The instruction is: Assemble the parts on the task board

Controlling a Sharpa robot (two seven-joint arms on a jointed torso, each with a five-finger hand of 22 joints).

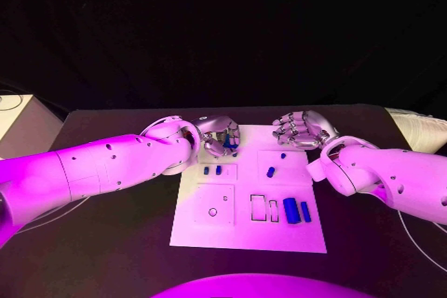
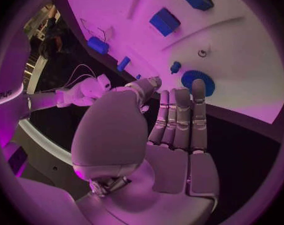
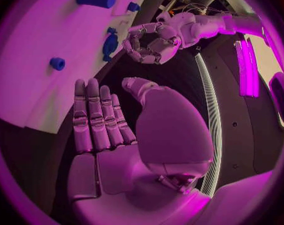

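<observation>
The step in hand appears to be the reach for a part near the top edge of the task board point(image 1: 200, 230). The left hand point(image 1: 216, 138) hovers over the upper left of the board, its fingers spread and holding nothing, just beside a flat round blue disc point(image 2: 197, 81) with a toothed rim. The right hand point(image 1: 298, 131) waits at the upper right of the board, also empty with straight fingers.

The board is a smooth white plate with shallow cut-out recesses. Two long blue blocks point(image 1: 296, 211) lie at its lower right, and small blue pegs point(image 1: 212, 170) stand near the centre left. I judge the next move needs a fine pinch on the thin disc.
</observation>
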